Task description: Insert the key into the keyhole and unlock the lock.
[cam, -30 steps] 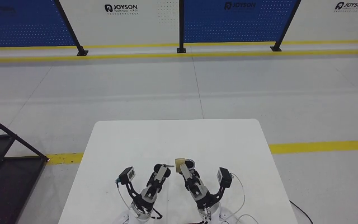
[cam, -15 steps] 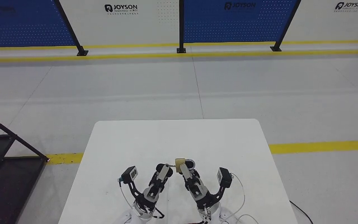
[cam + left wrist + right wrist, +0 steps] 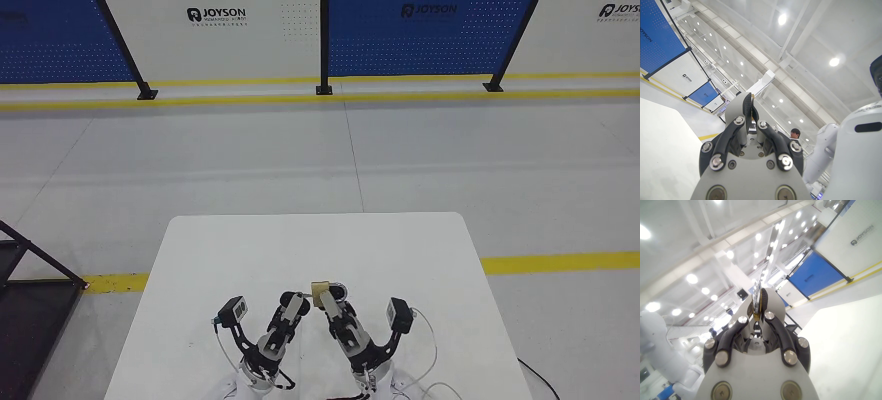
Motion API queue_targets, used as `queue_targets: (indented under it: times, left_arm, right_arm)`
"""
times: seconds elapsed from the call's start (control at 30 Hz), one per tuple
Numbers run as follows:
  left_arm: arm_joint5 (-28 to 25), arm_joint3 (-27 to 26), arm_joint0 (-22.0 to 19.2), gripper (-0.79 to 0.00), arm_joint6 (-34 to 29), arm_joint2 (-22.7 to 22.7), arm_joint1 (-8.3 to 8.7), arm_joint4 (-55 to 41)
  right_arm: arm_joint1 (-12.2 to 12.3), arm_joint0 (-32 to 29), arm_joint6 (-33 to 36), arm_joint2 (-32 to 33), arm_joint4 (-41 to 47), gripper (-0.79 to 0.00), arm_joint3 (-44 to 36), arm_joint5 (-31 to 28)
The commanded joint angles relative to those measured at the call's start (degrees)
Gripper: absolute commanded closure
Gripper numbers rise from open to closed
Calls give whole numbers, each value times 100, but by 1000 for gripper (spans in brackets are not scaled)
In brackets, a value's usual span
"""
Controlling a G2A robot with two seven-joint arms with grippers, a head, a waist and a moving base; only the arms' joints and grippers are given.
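Slowly, left jaws have edged nearer lock.

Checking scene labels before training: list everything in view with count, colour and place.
lock: 1, brass, above the table's near edge, in the right gripper
key: 1, tan sliver, seemingly between the left gripper's fingertips; too small to be sure
table: 1, white, under both arms
rack: 1, black, on the floor at the table's left
panels: several, blue and white, across the far floor
floor lines: yellow, before the panels and beside the table
left gripper: 1, grey-black, shut, beside the lock
right gripper: 1, grey-black, shut on the lock
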Motion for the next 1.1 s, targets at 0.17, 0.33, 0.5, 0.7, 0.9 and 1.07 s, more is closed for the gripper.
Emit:
queue_targets:
  times: [0.17, 0.33, 0.5, 0.7, 0.9, 1.07]
  left_arm:
    - [0, 46, -6, 0, 72, -10, -25, 159]
    - [0, 60, 4, -252, 123, -26, -44, 244]
    - [0, 33, 38, -274, 143, -58, -41, 282]
    - [0, -1, 69, -234, 108, -119, -8, 301]
    - [0, -33, 87, -197, -163, -235, 133, 113]
    - [0, -119, 130, -182, -469, -337, 280, 107]
  right_arm:
    - [-10, -41, 103, 51, -13, 0, -47, 40]
    - [-21, -66, 120, 82, -29, 0, -62, 42]
    - [-29, -92, 146, 113, -32, 0, -70, 12]
    - [-33, -120, 197, 170, -38, 0, -82, -13]
    - [10, -169, 476, 338, 20, 0, -158, -102]
    - [57, -245, 759, 492, 52, 0, -254, -94]
